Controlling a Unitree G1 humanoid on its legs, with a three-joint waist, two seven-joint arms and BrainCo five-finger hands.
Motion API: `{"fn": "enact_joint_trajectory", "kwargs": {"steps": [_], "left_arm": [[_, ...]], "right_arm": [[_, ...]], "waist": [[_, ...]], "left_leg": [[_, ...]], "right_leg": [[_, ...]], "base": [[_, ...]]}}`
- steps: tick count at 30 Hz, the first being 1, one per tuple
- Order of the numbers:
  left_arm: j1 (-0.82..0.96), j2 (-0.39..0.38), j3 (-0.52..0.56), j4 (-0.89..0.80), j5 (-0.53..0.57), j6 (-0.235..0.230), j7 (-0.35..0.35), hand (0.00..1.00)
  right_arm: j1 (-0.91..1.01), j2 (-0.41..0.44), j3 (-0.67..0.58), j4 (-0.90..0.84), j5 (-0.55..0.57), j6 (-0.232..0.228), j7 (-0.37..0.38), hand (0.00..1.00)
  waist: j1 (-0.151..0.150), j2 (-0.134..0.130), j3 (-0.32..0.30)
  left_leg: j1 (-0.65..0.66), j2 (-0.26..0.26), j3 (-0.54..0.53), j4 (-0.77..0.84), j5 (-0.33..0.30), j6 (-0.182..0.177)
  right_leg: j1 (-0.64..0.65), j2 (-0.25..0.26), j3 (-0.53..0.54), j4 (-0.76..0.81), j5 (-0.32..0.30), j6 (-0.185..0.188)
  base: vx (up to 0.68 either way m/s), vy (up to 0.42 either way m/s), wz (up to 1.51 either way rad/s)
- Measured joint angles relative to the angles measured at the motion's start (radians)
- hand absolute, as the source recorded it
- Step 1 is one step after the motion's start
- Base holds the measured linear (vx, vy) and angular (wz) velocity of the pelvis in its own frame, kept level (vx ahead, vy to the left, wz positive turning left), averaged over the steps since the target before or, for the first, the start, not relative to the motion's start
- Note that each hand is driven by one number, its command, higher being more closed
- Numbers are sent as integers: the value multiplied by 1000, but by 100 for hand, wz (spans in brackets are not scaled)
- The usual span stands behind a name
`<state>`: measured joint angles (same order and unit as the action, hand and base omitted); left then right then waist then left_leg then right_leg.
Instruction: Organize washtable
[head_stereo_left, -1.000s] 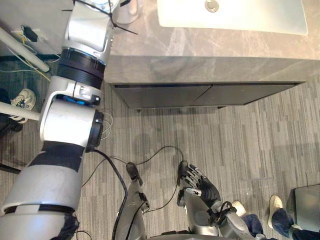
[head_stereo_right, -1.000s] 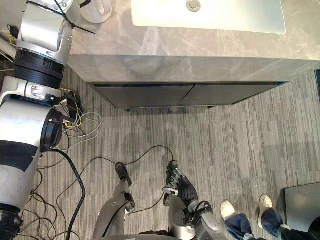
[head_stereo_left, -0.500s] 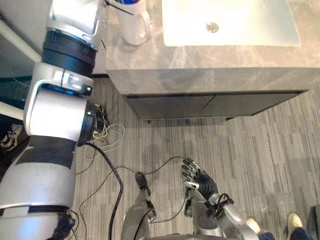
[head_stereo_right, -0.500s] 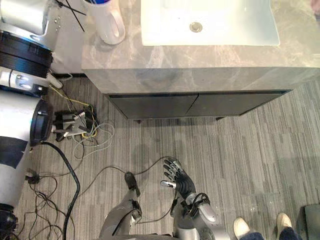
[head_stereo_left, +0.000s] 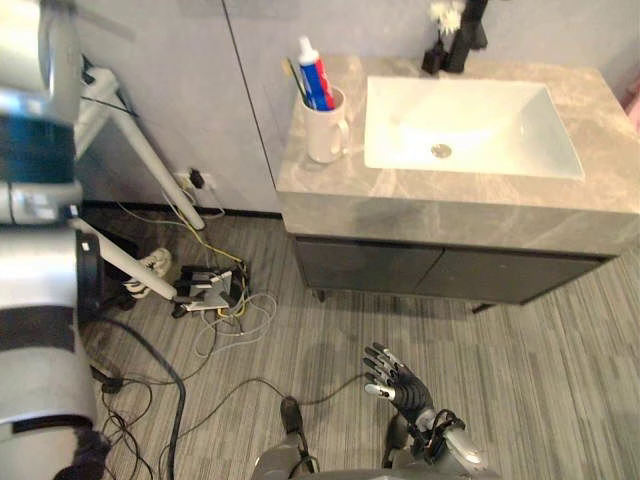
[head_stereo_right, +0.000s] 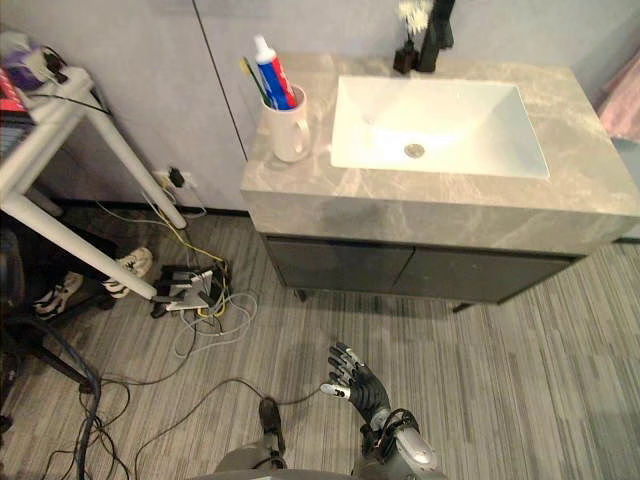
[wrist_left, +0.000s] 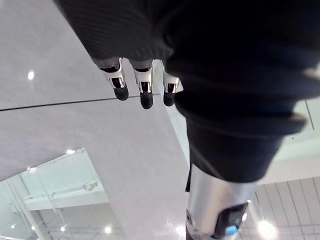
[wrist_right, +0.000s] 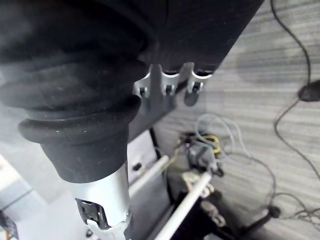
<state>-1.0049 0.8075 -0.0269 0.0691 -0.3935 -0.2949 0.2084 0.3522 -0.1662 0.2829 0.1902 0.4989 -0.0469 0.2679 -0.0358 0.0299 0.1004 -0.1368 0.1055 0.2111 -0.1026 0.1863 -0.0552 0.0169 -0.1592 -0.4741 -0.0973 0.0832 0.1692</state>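
Observation:
The washtable (head_stereo_left: 440, 208) has a grey marble top with a white sink basin (head_stereo_left: 480, 135) set in it. A white mug (head_stereo_left: 325, 130) stands on its left end and holds a toothpaste tube (head_stereo_left: 316, 78) and a toothbrush (head_stereo_left: 295, 78). A black faucet (head_stereo_left: 458, 40) stands behind the basin. My right hand (head_stereo_left: 400, 380) hangs low over the floor in front of the cabinet, open, fingers spread, holding nothing. My left hand (wrist_left: 145, 95) is raised toward the ceiling, fingers straight and empty, far from the counter.
Dark cabinet doors (head_stereo_left: 440, 275) sit under the counter. A white stand (head_stereo_right: 85, 190) leans at the left, with a power strip and loose cables (head_stereo_left: 208, 292) on the floor beside it. A person's shoes (head_stereo_right: 128, 264) show under the stand. Pink cloth (head_stereo_right: 622, 100) hangs at the right edge.
The camera has pulled back and tilted, so the whole counter, mug and faucet show. My left arm has swung out to the left edge. The right hand stays low and open.

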Motion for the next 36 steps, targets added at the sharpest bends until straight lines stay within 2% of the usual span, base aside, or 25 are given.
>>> {"fn": "enact_joint_trajectory", "kwargs": {"steps": [1, 3, 4, 6, 10, 14, 16, 21, 27, 36], "left_arm": [[70, -6, 21, -32, -11, 0, -14, 100], [320, -57, 67, -117, -63, 8, -67, 100], [372, -76, 70, -132, -79, 14, -85, 100], [551, -174, 67, -164, -107, 39, -135, 100], [681, -288, 5, -155, -125, 96, -186, 100], [658, -364, -79, -102, -122, 119, -192, 100], [630, -375, -102, -56, -121, 134, -192, 100], [419, -371, -148, 87, -72, 159, -185, 100], [180, -359, -200, 247, 3, 168, -174, 100], [-8, -336, -211, 367, 54, 176, -136, 100]], "right_arm": [[5, 0, -3, 0, -1, 0, 0, 0], [27, 7, -21, 0, -6, 0, 0, 0], [34, 9, -29, 0, -11, 0, -1, 0], [56, 13, -49, 0, -27, 0, -2, 0], [78, 20, -76, 0, -40, 2, -5, 0], [62, 26, -76, 0, -49, 5, -8, 0], [58, 30, -76, 0, -50, 5, -9, 0], [20, 27, -68, 0, -51, 5, -27, 0], [12, 31, -62, 0, -61, 5, -30, 0], [-13, 42, -57, -11, -60, -15, -48, 0]], "waist": [[2, 0, -4], [8, -1, -13], [11, -3, -15], [18, -5, -16], [20, -8, -14], [9, -22, 1], [1, -31, 12], [-1, -43, 67], [-5, -60, 119], [-18, -76, 179]], "left_leg": [[-2, -1, -4, 0, 0, 0], [-5, -5, -21, 0, 0, 0], [-5, -7, -22, 0, 0, 0], [-6, -12, -30, 0, 0, 0], [-13, -20, -42, 0, 1, 1], [-23, -21, -41, 0, 6, 8], [-25, -20, -34, 0, 6, 8], [-65, -9, 0, 0, 5, 9], [-77, -3, 39, 5, 7, 7], [-93, -1, 75, 7, 14, 16]], "right_leg": [[1, 0, -4, 0, -2, -1], [9, 0, -22, 0, -4, -4], [10, 0, -23, 0, -4, -4], [12, -3, -37, 7, -6, -8], [9, -12, -49, 20, -8, -8], [-11, -18, -48, 43, -11, -10], [-19, -19, -44, 49, -11, -10], [-84, -27, -34, 69, -9, -14], [-120, -31, -5, 82, -5, -17], [-164, -32, 36, 85, 1, -7]], "base": [[-39, 17, 27], [-17, 21, 21], [-15, 24, 15], [-13, 26, 12], [-13, 36, 11], [-4, 9, 1], [-15, 3, -7], [-24, -6, -18], [54, -15, -22], [100, -31, -14]]}}
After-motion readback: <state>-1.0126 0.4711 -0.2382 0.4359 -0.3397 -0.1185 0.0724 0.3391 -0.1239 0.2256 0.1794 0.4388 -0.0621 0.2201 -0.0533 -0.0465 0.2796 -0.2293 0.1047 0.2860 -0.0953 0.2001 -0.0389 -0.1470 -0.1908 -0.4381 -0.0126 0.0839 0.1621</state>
